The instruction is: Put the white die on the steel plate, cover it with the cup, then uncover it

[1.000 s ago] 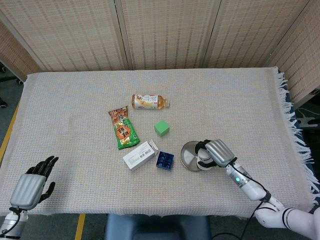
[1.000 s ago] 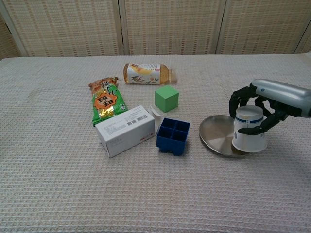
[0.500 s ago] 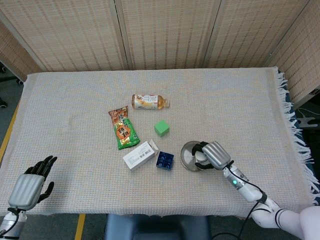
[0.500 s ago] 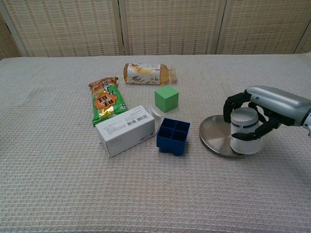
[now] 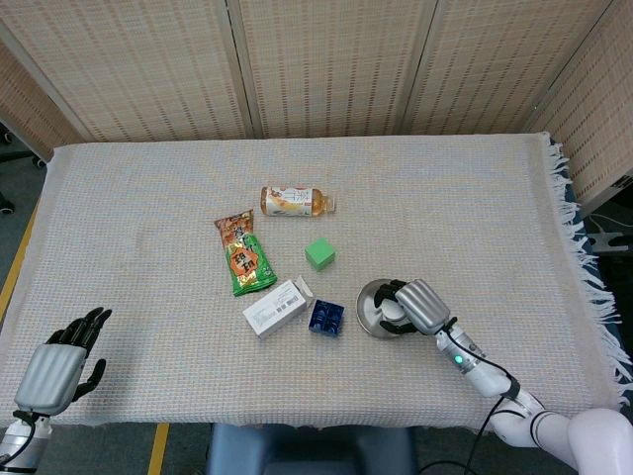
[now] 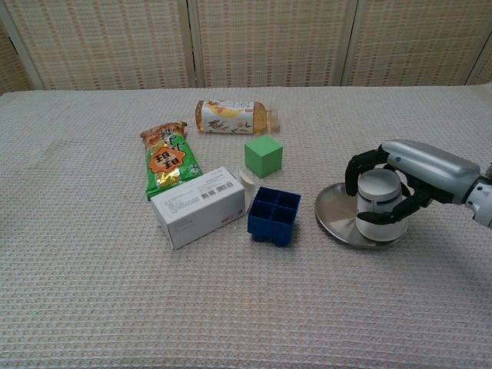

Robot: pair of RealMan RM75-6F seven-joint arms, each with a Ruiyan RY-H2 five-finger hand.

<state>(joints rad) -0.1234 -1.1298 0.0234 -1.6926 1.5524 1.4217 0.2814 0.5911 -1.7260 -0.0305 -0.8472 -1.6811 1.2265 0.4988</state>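
On the steel plate (image 6: 338,215), your right hand (image 6: 407,173) has its fingers wrapped around the upside-down cup (image 6: 379,205); the die isn't visible and is presumably beneath it. Seat the rim flat before you let go, then lift straight up. Your right forearm reaches in low from the right. Your left hand (image 5: 59,364) hangs empty, fingers apart, at the table's near-left corner.

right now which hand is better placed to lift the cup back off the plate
Right. The right hand already grips the upturned cup on the steel plate; the left hand hangs open at the table's near-left corner.
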